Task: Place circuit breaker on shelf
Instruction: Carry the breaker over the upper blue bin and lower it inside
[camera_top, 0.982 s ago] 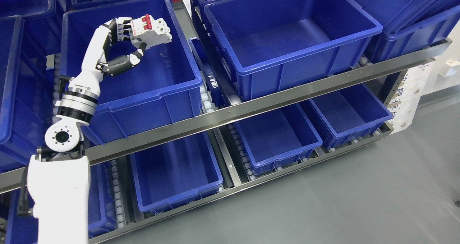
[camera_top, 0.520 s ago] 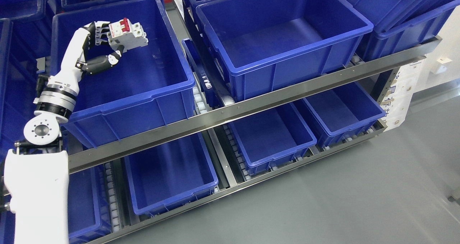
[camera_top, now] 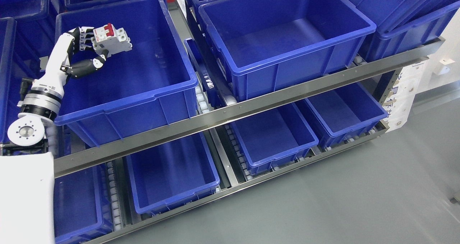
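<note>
My left hand (camera_top: 94, 46) holds a white circuit breaker (camera_top: 112, 41) with red switches, fingers on its top and thumb under it. The breaker hangs above the inside of a large blue bin (camera_top: 143, 89) on the upper shelf level, near the bin's back left corner. My white left arm (camera_top: 45, 89) rises from the lower left edge of the head view and crosses the bin's left rim. The right arm does not show.
A second large blue bin (camera_top: 287, 68) stands to the right on the same level behind a steel rail (camera_top: 251, 105). Smaller blue bins (camera_top: 172, 197) sit on the lower level. More bins line the back and left. Grey floor lies at the lower right.
The whole picture has shifted, so the camera moved. Relative to the bin, my left hand with the breaker has drifted left, toward the bin's back left corner. The grasp is unchanged.
</note>
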